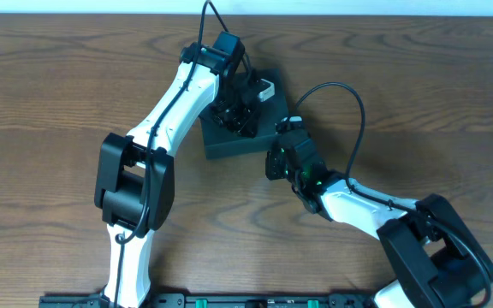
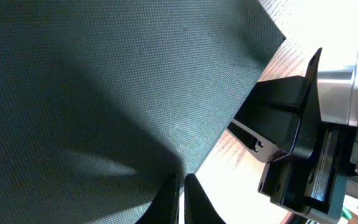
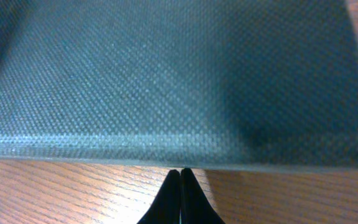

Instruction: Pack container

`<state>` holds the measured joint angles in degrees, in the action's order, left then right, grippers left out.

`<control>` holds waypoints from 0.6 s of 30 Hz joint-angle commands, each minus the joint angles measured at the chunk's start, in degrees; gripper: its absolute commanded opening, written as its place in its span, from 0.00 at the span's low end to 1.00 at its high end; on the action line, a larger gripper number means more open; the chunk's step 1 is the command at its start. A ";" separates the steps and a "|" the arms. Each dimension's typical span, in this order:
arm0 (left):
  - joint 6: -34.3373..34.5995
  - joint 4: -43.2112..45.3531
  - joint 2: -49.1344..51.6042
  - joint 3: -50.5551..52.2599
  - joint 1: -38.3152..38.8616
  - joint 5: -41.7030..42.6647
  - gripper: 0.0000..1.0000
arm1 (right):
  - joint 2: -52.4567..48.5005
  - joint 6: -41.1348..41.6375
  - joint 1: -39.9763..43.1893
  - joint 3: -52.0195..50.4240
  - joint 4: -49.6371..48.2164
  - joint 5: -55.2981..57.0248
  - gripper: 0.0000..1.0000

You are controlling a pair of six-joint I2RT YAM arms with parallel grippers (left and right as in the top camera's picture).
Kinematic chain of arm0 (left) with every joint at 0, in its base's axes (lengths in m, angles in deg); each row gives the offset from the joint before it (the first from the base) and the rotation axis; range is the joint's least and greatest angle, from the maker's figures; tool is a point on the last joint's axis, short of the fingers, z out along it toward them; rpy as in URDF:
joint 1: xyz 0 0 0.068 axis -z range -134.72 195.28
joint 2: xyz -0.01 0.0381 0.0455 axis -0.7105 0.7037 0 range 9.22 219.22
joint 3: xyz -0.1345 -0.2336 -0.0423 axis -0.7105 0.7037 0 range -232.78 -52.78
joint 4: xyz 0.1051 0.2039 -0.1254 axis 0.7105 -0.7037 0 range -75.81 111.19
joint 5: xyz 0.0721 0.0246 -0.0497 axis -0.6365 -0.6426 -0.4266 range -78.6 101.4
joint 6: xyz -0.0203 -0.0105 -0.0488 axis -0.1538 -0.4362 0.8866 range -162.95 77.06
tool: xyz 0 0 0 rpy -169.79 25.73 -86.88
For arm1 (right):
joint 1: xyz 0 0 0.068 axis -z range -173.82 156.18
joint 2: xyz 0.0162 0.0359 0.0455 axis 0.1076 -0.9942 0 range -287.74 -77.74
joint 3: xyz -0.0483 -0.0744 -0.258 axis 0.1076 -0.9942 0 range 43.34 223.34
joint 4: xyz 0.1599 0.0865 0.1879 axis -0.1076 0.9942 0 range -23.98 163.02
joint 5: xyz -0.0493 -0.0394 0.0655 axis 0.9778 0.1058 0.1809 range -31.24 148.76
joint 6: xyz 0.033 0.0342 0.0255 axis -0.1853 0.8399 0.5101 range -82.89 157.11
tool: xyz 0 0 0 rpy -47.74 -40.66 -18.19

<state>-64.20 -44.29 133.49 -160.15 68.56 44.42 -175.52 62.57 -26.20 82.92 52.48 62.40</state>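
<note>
Overhead, the box [image 1: 222, 145] sits with its top flat near the middle of the tabletop [image 1: 58, 85], a little toward the far edge and turned askew. The left gripper [image 2: 181, 183] has its 2 fingers pressed together, tips over the box's dark top. The right gripper [image 3: 180, 177], fingers likewise together and holding nothing, points at the box's near-right edge, tips just beside it.

I'm seeing my left arm [image 1: 176, 101] wearing white shells, black joints; right gripper [image 3: 180, 175] is showing pointed black fingers [image 3: 169, 205].
</note>
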 commanded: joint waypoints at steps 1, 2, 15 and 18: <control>-0.42 -0.26 -1.73 0.44 -0.24 -0.59 0.06 | 1.64 0.59 -0.22 -0.04 1.42 -1.53 0.02; -0.42 -0.26 -1.73 0.44 -0.24 -0.59 0.06 | 3.19 0.20 -0.20 -0.04 2.99 -2.75 0.01; -0.33 4.31 -1.70 0.46 0.42 -2.51 0.06 | 21.94 1.11 2.47 -0.76 25.18 2.49 0.01; 1.20 7.28 -1.57 0.52 1.66 -6.27 0.06 | 21.75 2.40 2.47 -1.92 25.29 2.10 0.01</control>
<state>-63.92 -38.12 133.49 -160.11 69.09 42.38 -153.45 63.24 -24.15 82.04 77.60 63.73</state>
